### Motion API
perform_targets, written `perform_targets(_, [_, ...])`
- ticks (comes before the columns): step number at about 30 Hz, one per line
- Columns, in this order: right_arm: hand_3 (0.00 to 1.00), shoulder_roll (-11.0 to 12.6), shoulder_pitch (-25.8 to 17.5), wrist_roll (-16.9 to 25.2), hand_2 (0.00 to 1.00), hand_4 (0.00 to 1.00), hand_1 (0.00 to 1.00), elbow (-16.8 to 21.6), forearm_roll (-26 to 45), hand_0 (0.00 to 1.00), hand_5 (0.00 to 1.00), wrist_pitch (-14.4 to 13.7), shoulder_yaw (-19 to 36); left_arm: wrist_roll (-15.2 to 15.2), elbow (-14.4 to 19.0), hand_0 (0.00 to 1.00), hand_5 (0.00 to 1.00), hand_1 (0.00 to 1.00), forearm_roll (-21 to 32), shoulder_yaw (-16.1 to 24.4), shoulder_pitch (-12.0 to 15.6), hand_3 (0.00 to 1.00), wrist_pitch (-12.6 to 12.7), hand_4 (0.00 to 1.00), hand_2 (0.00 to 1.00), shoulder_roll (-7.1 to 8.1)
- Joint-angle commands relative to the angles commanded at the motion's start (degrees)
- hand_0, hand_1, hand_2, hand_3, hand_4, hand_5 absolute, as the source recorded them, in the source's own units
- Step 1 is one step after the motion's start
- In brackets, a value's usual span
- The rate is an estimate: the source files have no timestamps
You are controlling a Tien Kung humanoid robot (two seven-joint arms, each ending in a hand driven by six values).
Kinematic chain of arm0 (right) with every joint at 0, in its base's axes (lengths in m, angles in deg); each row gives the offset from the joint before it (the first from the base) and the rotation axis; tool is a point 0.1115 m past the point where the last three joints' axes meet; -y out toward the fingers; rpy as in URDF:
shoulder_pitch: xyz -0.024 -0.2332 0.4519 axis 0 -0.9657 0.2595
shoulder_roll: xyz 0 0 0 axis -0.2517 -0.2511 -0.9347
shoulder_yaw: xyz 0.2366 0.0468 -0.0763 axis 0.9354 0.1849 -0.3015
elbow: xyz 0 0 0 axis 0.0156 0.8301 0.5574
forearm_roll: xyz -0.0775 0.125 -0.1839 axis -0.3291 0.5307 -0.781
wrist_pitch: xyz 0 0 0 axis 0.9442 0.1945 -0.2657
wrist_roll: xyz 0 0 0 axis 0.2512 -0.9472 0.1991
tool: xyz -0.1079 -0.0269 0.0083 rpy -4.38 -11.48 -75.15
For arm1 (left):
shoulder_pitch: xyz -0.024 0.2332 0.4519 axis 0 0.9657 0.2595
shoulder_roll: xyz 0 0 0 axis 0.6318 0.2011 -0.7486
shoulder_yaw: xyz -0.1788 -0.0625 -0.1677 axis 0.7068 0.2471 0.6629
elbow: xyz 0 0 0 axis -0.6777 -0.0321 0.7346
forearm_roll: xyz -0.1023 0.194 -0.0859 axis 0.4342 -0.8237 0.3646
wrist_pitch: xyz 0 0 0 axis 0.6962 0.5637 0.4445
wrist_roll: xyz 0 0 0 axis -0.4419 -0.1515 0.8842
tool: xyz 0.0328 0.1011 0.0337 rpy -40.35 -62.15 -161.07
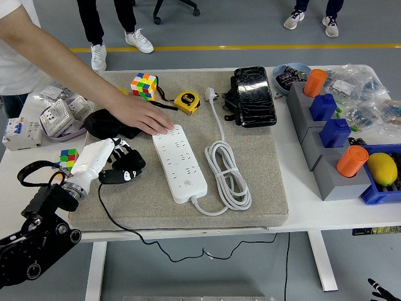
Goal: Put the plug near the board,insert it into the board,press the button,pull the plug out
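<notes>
A white power strip lies lengthwise on the grey mat, its own white cord coiled to its right. A person's hand rests on the strip's far end. My left hand, with a white back and black fingers, sits on the mat just left of the strip. Its fingers are curled on a black plug, whose thin black cable trails off the table's near edge. The plug is a short gap away from the strip. Only a dark tip of my right hand shows at the bottom right corner.
A black pouch lies behind my left hand. A Rubik's cube, a yellow tape measure and a black case stand at the back. Grey blocks with blue and orange pieces fill the right side, and sockets the left.
</notes>
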State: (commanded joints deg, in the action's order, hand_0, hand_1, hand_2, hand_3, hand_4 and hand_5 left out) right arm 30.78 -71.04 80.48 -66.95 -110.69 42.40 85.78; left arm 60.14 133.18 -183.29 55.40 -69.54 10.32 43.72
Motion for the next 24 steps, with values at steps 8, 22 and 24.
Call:
perform_targets(8, [0.549,-0.1,-0.1,0.0,0.605,0.958,0.639,0.0,0.0,0.572,0.529,0.0,0.0,-0.3,0.2,0.477,0.28,0.649,0.2,0.8,0.4,0.688,-0.7,0.998,0.656,0.12])
perform_targets(22, [0.548,0.0,0.0,0.0,0.603,0.955,0.639,0.0,0.0,0.574,0.527,0.0,0.0,0.1,0.9,0.615,0.382,0.745,0.0,2.3,1.1,0.753,-2.0,0.998,0.764,0.24])
perform_targets(24, [0.548,0.0,0.0,0.0,0.603,0.955,0.639,0.0,0.0,0.574,0.527,0.0,0.0,-0.2,0.9,0.615,0.382,0.745,0.5,2.6,1.3,0.753,-2.0,0.998,0.764,0.26])
